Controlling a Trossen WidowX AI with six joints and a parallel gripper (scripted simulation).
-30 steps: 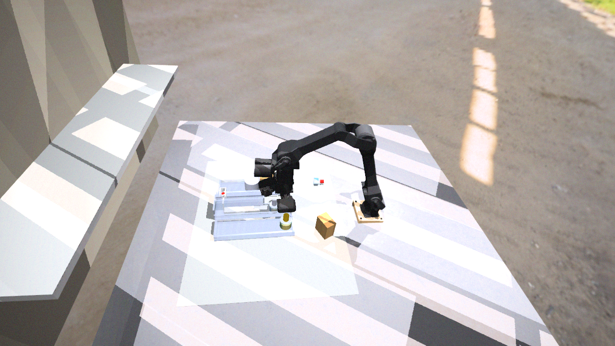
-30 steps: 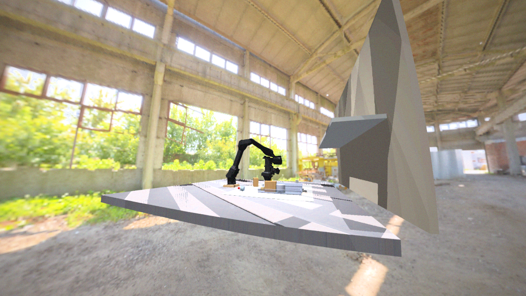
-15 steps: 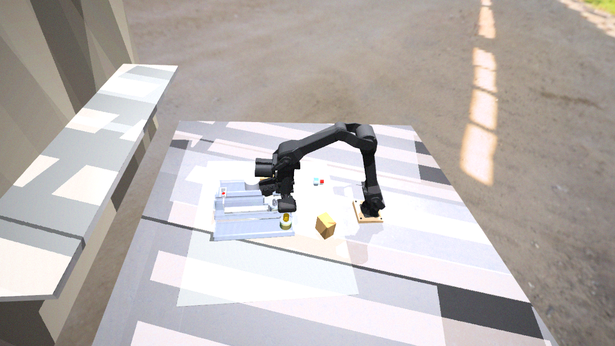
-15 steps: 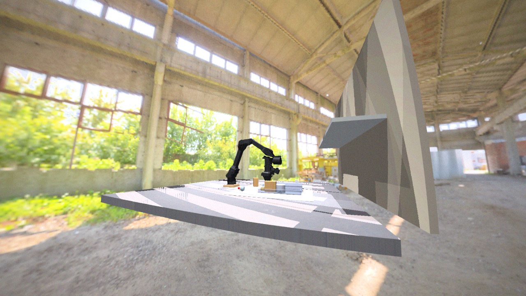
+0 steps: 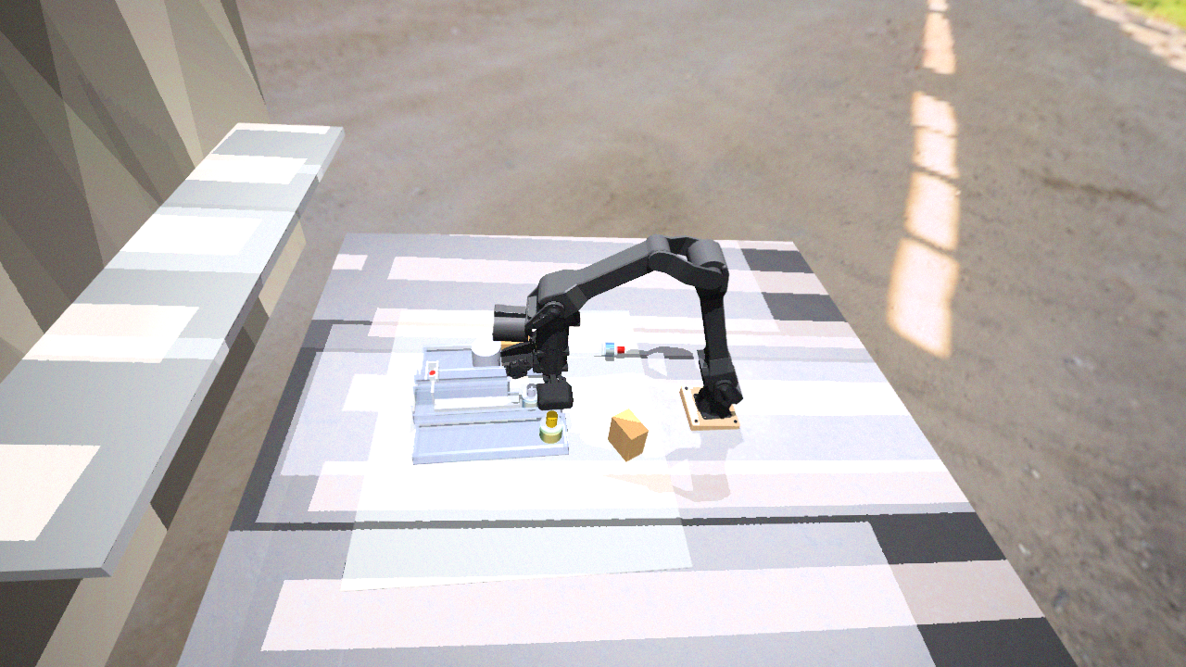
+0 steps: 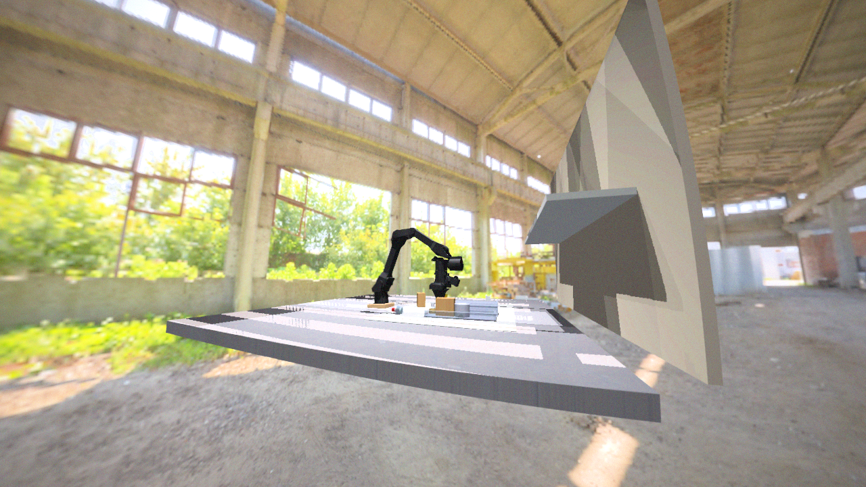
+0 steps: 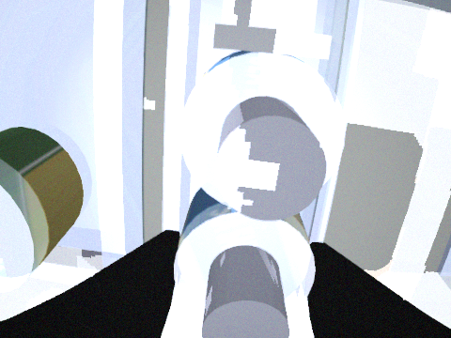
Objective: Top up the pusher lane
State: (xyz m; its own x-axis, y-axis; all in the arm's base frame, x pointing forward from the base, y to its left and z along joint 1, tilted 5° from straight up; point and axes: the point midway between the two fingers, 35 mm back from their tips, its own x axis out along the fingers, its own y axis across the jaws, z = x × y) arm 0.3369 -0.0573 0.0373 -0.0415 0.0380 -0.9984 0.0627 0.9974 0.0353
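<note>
Clamping jar (image 7: pixel 246 295) between claw (image 7: pixel 244 319) fingers, second jar (image 7: pixel 266 145) just ahead in lane.

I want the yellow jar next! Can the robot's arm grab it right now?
Probably not yet. The jaws are already shut on a white jar in the middle lane. The yellow jar stands close, one lane over, so reach looks fine once the gripper lets go.
</note>
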